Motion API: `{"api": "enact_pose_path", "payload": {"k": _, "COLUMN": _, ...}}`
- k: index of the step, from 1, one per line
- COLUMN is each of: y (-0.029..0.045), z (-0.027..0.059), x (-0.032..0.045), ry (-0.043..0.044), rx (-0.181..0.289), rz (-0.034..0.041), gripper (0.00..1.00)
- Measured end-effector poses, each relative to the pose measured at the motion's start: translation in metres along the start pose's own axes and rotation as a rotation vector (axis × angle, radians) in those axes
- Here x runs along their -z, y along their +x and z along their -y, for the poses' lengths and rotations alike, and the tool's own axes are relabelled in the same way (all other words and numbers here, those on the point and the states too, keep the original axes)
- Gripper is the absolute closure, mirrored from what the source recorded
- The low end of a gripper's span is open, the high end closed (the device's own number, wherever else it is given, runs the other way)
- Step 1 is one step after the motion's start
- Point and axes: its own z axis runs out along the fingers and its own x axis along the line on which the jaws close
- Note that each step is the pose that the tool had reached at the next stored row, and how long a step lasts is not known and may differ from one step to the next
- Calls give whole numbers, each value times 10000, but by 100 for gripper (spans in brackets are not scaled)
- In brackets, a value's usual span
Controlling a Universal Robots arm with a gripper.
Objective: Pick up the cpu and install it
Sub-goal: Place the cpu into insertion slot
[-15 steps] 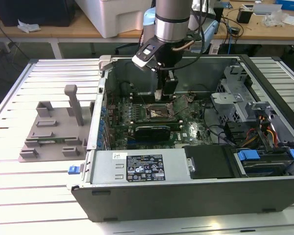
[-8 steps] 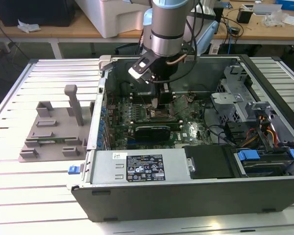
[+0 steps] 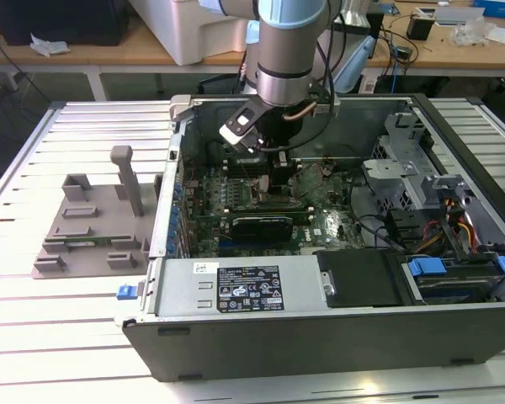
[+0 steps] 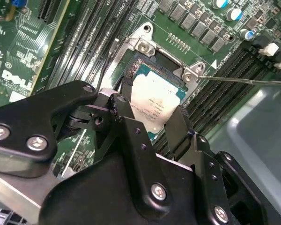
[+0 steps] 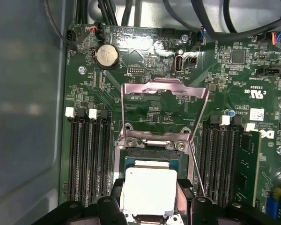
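Note:
The cpu (image 4: 154, 101) (image 5: 150, 190), a silver-topped square chip with a thin green rim, sits between my gripper's two black fingers. It is right over the black metal-framed socket (image 5: 147, 157) on the green motherboard. The gripper (image 4: 152, 124) (image 5: 151, 204) is shut on the cpu's two opposite edges. The socket's metal load plate (image 5: 165, 101) is swung open and stands tilted up from the board beyond the socket. In the exterior view the arm reaches down into the open computer case, with the gripper (image 3: 278, 177) low over the motherboard.
Memory slots (image 5: 89, 159) (image 5: 225, 159) flank the socket on both sides. A long black expansion card (image 3: 265, 225) lies in front of the gripper, and the power supply (image 3: 244, 286) and drive bay (image 3: 454, 278) line the case's near side. A grey fixture (image 3: 93, 227) stands outside on the exterior view's left.

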Motion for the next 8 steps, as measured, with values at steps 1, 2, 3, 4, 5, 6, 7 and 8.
{"api": "enact_pose_path", "payload": {"k": 1, "y": 0, "z": 0, "x": -25, "ry": 0, "rx": 0, "rz": 0, "gripper": 47}}
{"api": "enact_pose_path", "payload": {"k": 2, "y": -2, "z": 2, "x": -38, "ry": 1, "rx": 1, "rz": 1, "gripper": 47}}
{"api": "enact_pose_path", "payload": {"k": 3, "y": -7, "z": 3, "x": -45, "ry": 0, "rx": -1, "rz": 0, "gripper": 47}}
{"api": "enact_pose_path", "payload": {"k": 4, "y": -8, "z": 4, "x": -52, "ry": 0, "rx": -2, "rz": 0, "gripper": 47}}
{"api": "enact_pose_path", "payload": {"k": 5, "y": -10, "z": 6, "x": -59, "ry": 1, "rx": 1, "rz": 0, "gripper": 47}}
{"api": "enact_pose_path", "payload": {"k": 6, "y": -13, "z": 8, "x": -69, "ry": 0, "rx": 1, "rz": 0, "gripper": 47}}
{"api": "enact_pose_path", "payload": {"k": 7, "y": -19, "z": 9, "x": -75, "ry": -1, "rx": -1, "rz": -2, "gripper": 47}}
{"api": "enact_pose_path", "payload": {"k": 8, "y": -22, "z": 9, "x": -78, "ry": -2, "rx": 0, "rz": -3, "gripper": 47}}
